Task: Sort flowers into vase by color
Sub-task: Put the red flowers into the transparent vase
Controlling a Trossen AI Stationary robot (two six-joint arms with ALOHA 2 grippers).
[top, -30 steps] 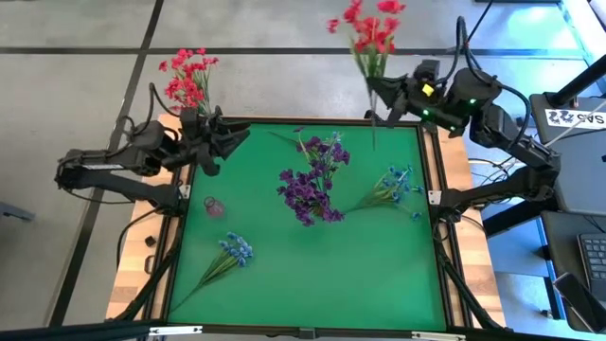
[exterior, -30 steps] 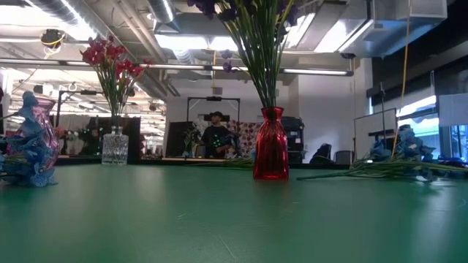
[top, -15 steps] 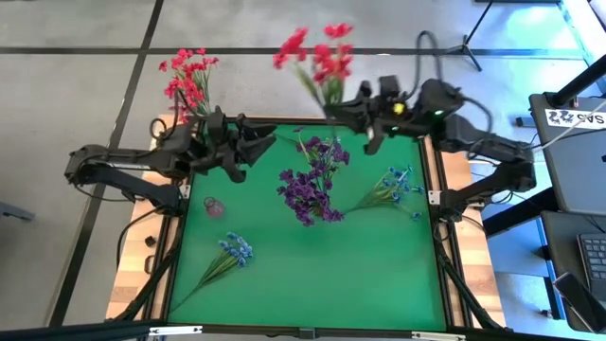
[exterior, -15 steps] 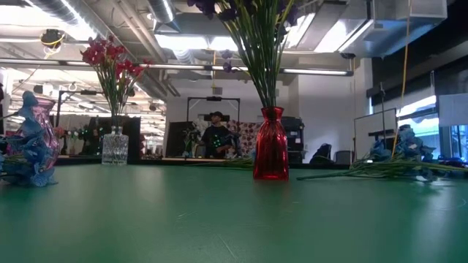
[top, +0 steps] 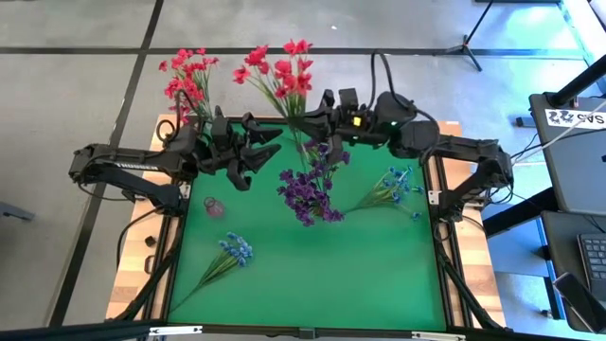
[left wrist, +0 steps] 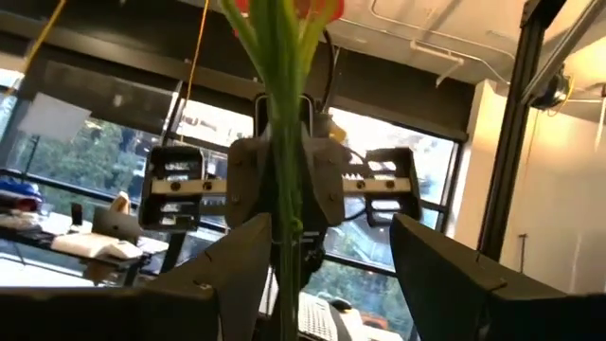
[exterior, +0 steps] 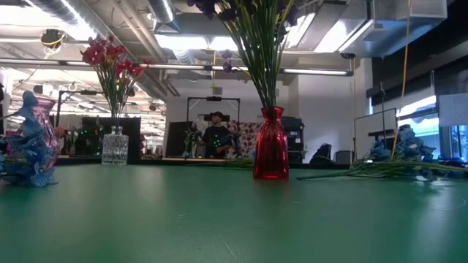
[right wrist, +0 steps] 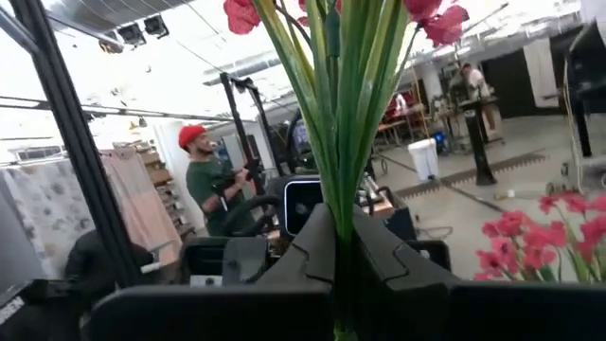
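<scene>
On the tabletop [top: 312,265] a blue sprig [top: 227,258] lies slanted, blossoms pointing away. The right gripper [top: 305,121] has carried its clamped red sprig [top: 280,74] leftward along the far edge to meet the left gripper [top: 270,144], whose fingers spread wide around the upright stem. The label [top: 578,116] reads "SAS".

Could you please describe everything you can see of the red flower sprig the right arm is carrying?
The red flower sprig has thin green stems topped by small red blossoms, artificial-looking. The right gripper is shut on its stems above the table's far edge, blossoms pointing off the table. The left gripper, open, faces it closely without touching.
</scene>
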